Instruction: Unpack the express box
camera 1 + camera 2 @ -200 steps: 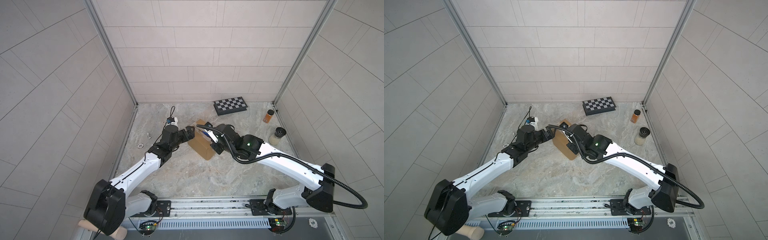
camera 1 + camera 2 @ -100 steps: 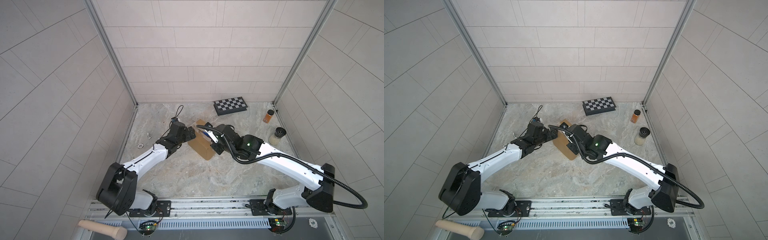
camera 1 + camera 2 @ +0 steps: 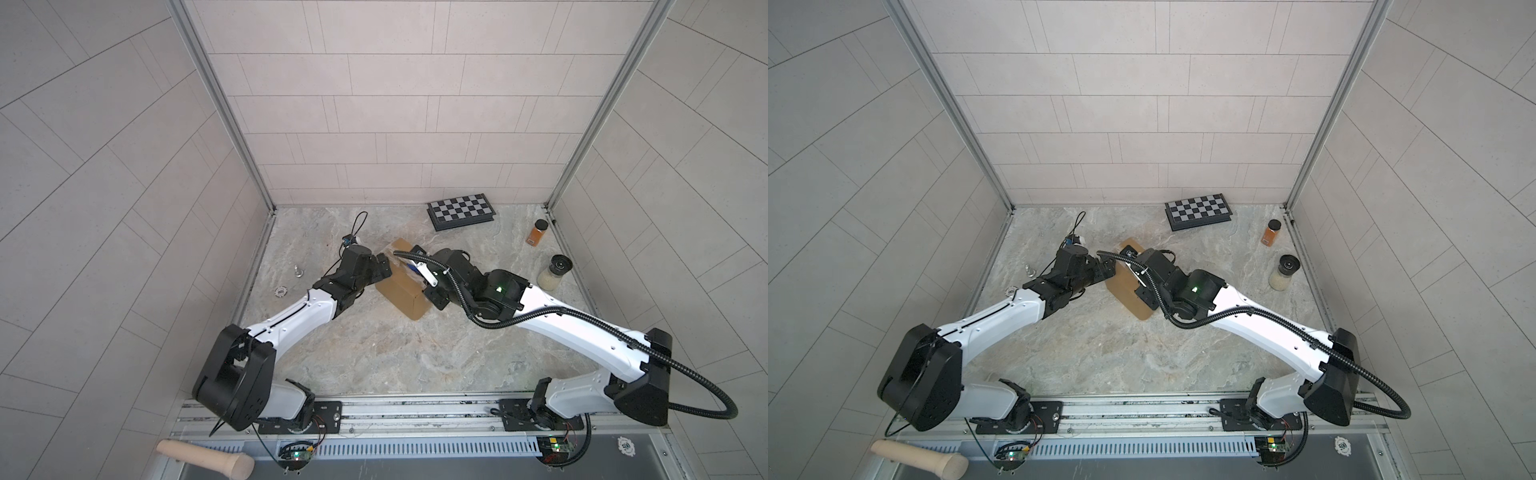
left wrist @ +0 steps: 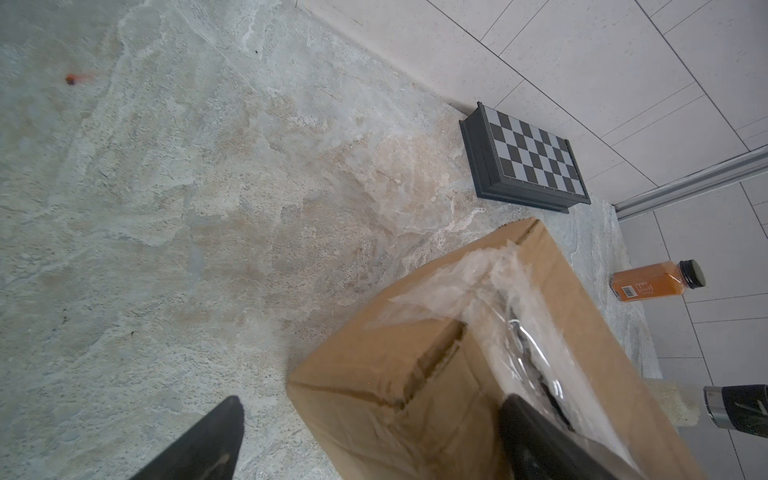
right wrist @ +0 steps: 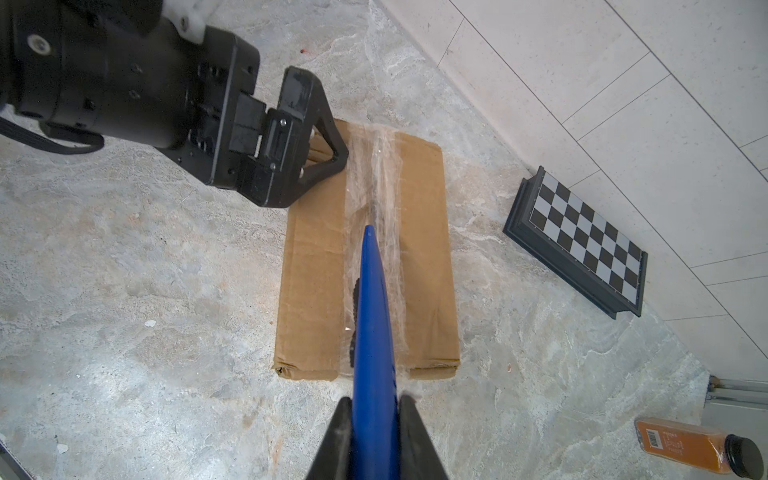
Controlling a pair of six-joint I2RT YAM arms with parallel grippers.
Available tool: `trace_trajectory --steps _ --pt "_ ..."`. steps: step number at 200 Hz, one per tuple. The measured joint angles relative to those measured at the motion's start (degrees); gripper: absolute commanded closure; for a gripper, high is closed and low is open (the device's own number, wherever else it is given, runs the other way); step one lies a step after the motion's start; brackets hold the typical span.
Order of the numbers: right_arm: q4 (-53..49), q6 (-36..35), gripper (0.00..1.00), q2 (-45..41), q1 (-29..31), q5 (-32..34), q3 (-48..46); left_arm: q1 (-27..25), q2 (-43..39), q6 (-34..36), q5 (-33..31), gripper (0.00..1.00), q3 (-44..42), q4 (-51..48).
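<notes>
**Taped Carton Flanked by Both Arms, Blue Tool Set on the Seam**

In both top views the express box [image 3: 405,286] is seen lying flat on the marbled table [image 3: 374,353]. It sits close to the middle, slightly toward 12 o'clock, with its long axis running from about 11 to 5 o'clock. Its top flaps are seen lying flat under a strip of wrinkled clear tape [image 5: 374,174] along the centre seam.

The left gripper [image 4: 372,401] is placed at the 10 o'clock end of the box with its jaws spread wide. In the left wrist view one finger is seen over the taped top and the other over bare table beside the carton. Whether either finger touches the cardboard cannot be told.

The right gripper [image 5: 374,407] is brought in from the 3 o'clock side with its jaws pinching a blue tool [image 5: 372,316]. The tip of the tool is laid on the tape about midway along the seam.

A checkered case [image 3: 461,211] is seen at 1 o'clock by the back wall. An orange bottle [image 3: 537,232] and a dark-capped jar [image 3: 555,272] are found at 2 to 3 o'clock, well apart from the box.
</notes>
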Motion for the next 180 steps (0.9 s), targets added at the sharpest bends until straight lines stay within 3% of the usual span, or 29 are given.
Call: trace_trajectory --steps 110,180 --pt "1.11 -1.29 1.0 0.87 0.0 0.63 -0.55 0.0 0.96 0.02 0.46 0.02 -1.01 3.63" --pt "-3.28 -1.57 1.0 -2.05 0.0 0.55 -0.48 0.0 1.29 -0.02 0.76 0.03 -1.92 5.86"
